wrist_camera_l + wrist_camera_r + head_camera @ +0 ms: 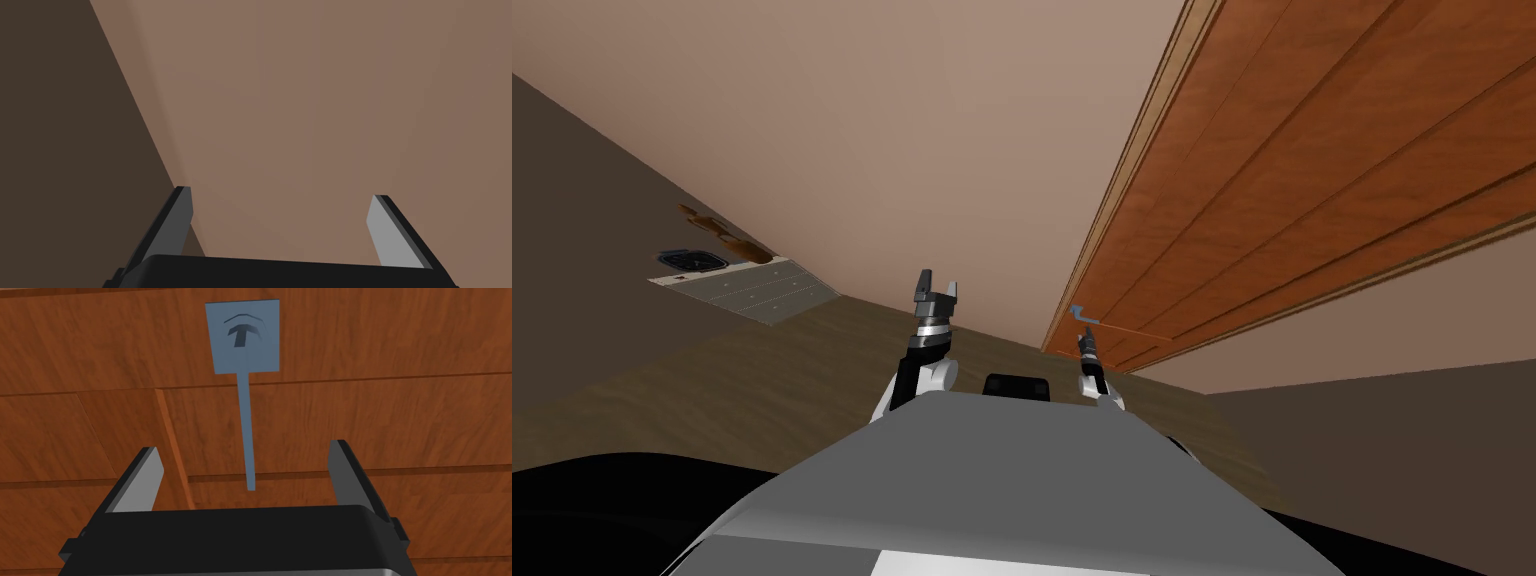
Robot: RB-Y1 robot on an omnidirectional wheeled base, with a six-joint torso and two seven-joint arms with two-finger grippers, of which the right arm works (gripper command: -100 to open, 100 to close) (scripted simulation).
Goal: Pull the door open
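The door [1312, 170] is a reddish-brown wood panel to my right front. Its blue-grey handle [1079, 314] sits near the door's left edge. In the right wrist view the handle's square plate [246, 338] carries a thin lever [248, 438] that runs toward my hand. My right gripper [245, 460] is open, and the lever's tip lies between its fingers with a gap on each side, touching neither. My left gripper [936, 290] is raised in front of the tan wall, open and holding nothing [282, 205].
A light door frame [1122, 170] borders the door on the left, beside a tan wall [912, 150]. A low drawer cabinet [757, 290] with a dark basin [692, 262] on top stands far left. Wood-patterned floor [762, 370] lies ahead.
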